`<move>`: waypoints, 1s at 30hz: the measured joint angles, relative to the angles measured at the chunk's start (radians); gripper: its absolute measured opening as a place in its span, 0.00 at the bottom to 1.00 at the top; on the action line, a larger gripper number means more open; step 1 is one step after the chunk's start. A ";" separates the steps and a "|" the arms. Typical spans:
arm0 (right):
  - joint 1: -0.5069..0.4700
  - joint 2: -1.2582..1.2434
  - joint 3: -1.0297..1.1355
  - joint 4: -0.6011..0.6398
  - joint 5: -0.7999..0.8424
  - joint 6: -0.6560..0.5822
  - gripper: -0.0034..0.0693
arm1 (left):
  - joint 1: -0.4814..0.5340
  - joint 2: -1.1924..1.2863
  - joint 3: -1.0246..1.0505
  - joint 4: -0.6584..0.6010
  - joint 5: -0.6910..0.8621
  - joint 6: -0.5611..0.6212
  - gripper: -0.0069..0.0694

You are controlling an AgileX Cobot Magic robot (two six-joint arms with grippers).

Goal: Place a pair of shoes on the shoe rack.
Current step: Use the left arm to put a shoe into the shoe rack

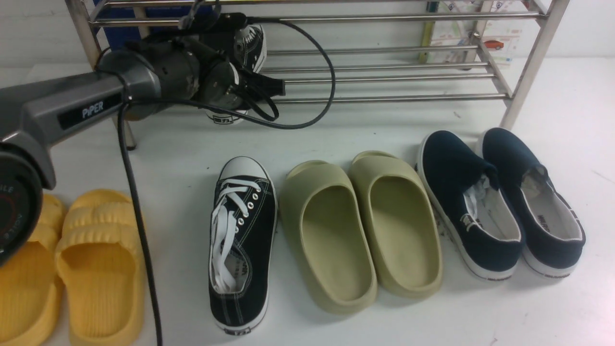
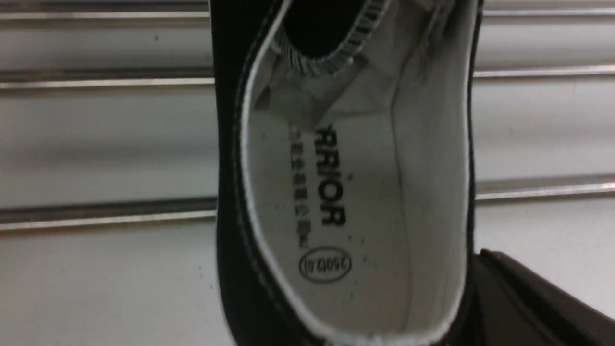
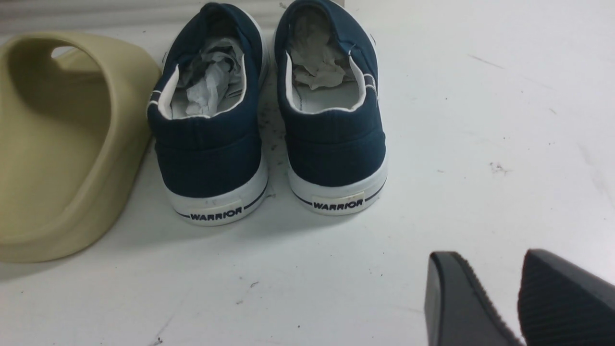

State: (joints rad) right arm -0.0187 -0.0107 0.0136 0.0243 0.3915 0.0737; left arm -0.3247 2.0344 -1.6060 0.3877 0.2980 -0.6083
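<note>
"piper" on arm (image 1: 72,113); "warrior" on heels (image 3: 336,204)

The left arm (image 1: 72,105) reaches forward from the near left, forearm rising gently, wrist (image 1: 192,72) bent toward the middle. The left claw (image 1: 274,89) points right, its jaws pressed together and holding nothing. The right claw (image 3: 490,259) is seen only from its own wrist, its 2 ribbed fingers (image 3: 456,298) parted by a narrow gap.

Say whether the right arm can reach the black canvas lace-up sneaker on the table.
Probably, from above: the sneaker lies uncovered, though olive-green foam slippers crowd its right side, toward the right gripper.
</note>
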 joint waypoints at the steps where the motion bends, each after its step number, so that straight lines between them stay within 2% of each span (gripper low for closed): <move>1: 0.000 0.000 0.000 0.000 0.000 0.000 0.38 | 0.000 0.000 0.000 0.015 -0.016 -0.027 0.07; 5: 0.000 0.000 0.000 0.000 0.000 0.000 0.38 | -0.003 -0.005 0.000 0.022 0.000 -0.095 0.07; 9: 0.000 0.000 0.000 0.000 0.000 0.000 0.38 | -0.028 -0.056 0.001 -0.017 0.217 -0.107 0.07; 11: 0.000 0.000 0.000 0.000 0.000 0.000 0.38 | -0.043 -0.113 0.001 -0.051 0.403 -0.035 0.07; 12: 0.000 0.000 0.000 0.000 0.000 0.000 0.38 | -0.044 -0.121 0.001 -0.054 0.414 -0.027 0.07; 14: 0.000 0.000 0.000 0.000 0.000 0.000 0.38 | -0.034 -0.139 0.000 -0.091 0.494 0.087 0.07; 17: 0.000 0.000 0.000 0.000 0.000 0.000 0.38 | 0.001 -0.126 0.000 -0.139 0.479 0.166 0.07; 22: 0.000 0.000 0.000 0.000 0.000 0.000 0.38 | 0.097 -0.048 0.000 -0.273 0.296 0.280 0.07; 30: 0.000 0.000 0.000 0.000 0.000 0.000 0.38 | 0.112 -0.024 0.001 -0.339 0.203 0.363 0.07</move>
State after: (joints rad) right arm -0.0187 -0.0107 0.0136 0.0243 0.3915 0.0737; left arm -0.2131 2.0104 -1.6049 0.0487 0.5008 -0.2450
